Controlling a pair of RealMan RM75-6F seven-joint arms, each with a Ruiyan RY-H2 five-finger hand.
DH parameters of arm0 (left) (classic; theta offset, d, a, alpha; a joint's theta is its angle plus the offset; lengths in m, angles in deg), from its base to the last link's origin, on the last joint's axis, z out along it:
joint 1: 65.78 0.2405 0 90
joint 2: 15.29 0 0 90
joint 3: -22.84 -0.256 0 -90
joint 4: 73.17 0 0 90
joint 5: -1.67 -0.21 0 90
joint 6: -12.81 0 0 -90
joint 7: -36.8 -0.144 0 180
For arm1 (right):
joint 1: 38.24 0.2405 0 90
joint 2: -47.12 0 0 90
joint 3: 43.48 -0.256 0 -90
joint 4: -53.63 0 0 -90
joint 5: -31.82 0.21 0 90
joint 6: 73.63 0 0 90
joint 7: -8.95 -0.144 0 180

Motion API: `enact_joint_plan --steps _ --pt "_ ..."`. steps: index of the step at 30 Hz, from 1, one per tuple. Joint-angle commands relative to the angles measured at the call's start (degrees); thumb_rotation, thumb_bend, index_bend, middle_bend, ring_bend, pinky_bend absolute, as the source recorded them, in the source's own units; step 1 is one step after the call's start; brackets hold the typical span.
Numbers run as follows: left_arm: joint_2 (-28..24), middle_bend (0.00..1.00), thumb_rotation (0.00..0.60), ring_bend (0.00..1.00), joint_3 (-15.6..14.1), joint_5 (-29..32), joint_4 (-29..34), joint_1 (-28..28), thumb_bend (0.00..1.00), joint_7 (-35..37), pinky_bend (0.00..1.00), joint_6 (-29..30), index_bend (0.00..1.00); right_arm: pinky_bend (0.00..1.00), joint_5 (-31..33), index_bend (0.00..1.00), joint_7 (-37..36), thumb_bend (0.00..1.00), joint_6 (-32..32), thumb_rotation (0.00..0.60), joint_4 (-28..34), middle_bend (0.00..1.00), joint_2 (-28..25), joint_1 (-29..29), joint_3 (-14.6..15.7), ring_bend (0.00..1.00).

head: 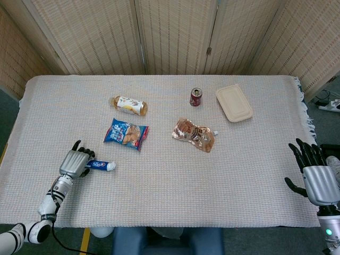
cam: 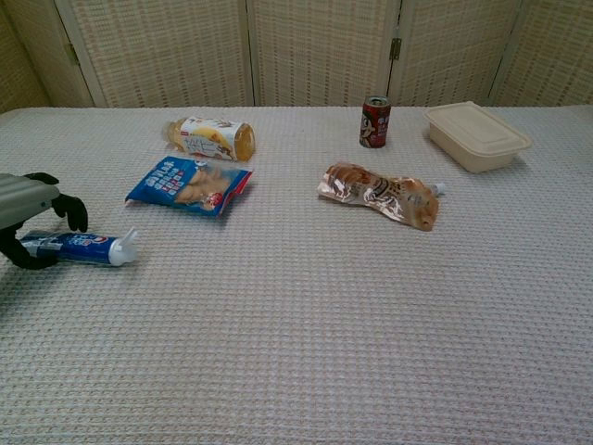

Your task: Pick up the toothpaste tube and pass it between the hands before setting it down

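The blue and white toothpaste tube [head: 101, 166] [cam: 79, 247] lies flat on the woven cloth near the table's front left, cap pointing right. My left hand [head: 74, 162] [cam: 28, 209] is lowered over the tube's tail end. Its fingers arch over the tube and the thumb curls in front, with a small gap still showing around the tube. My right hand [head: 313, 175] hovers at the table's front right edge, fingers spread, holding nothing; the chest view does not show it.
Behind the tube lie a blue snack bag [head: 126, 133] [cam: 188, 184] and a tea bottle [head: 128, 104] [cam: 208, 137] on its side. A brown pouch [head: 194, 134] [cam: 380, 193], a red can [head: 196, 97] [cam: 375, 121] and a lidded beige container [head: 234, 102] [cam: 477, 135] sit further right.
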Motion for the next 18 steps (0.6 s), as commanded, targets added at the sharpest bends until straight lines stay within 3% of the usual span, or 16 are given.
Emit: enact_joint_plan --steps 1,8,18 --pt "0.3 0.38 0.600 0.30 -0.3 -0.4 -0.4 -0.2 0.37 0.5 0.01 0.0 0.39 0.00 0.1 0.00 -0.1 0.31 0.0 0.600 -0.1 0.00 0.0 -0.1 0.0 0.01" --pt "1.2 0.44 0.600 0.34 -0.6 -1.1 -2.1 -0.3 0.40 1.9 0.08 0.3 0.45 0.00 0.2 0.00 -0.2 0.31 0.0 0.600 0.0 0.00 0.0 -0.2 0.2 0.01" --pt "2.3 0.57 0.600 0.46 -1.1 -3.9 -6.0 -0.4 0.46 8.8 0.39 1.0 0.57 0.00 0.1 0.00 0.4 0.31 0.2 0.600 0.6 0.00 -0.1 -0.1 0.3 0.01"
